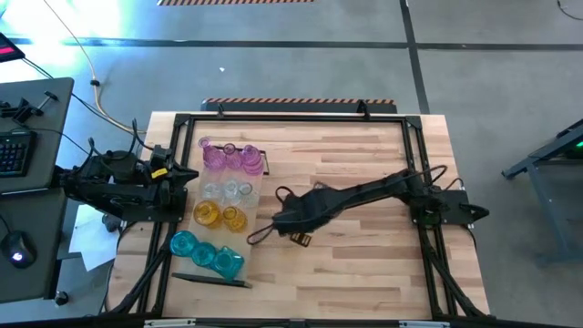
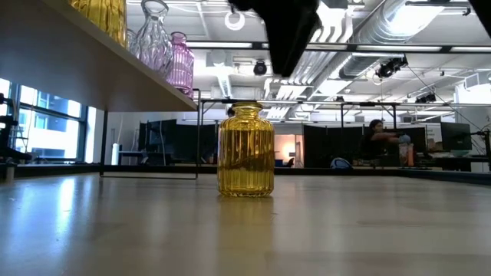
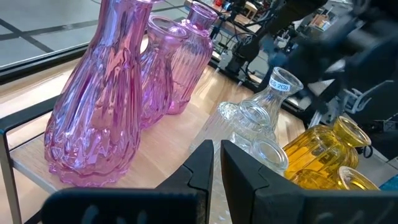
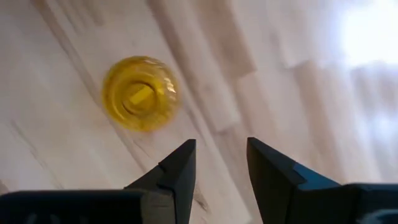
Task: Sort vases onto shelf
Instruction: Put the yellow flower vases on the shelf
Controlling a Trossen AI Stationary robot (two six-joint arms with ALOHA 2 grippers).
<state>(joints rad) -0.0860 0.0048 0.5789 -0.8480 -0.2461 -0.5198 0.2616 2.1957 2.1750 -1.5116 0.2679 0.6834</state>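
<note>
So my right hand (image 4: 219,165) is hanging over the middle of the worktop (image 1: 364,264) with its fingers partly apart and nothing between them, and the last yellow vase (image 2: 245,151) stands upright on the bare wood below it, clear of the shelf (image 1: 187,205) that runs along the left edge. From the wrist camera I'm looking down into the vase's mouth, but it sits off to one side of my fingers, not between them, so as I see it the job is to slide over until the neck is centred, spread the fingers a bit more, then come straight down and close on the neck, not the ribbed belly. Glass is slippery, so I'd squeeze gently and lift slowly. The vase looks empty, as do the ones on the shelf, which already holds the pink vases (image 1: 228,157) nearest the far edge, then clear ones (image 1: 226,189), two yellow ones (image 1: 219,216) and the teal ones (image 1: 208,254) nearest the front. My left hand (image 3: 214,163) waits by the shelf, fingers nearly together, holding nothing.
</note>
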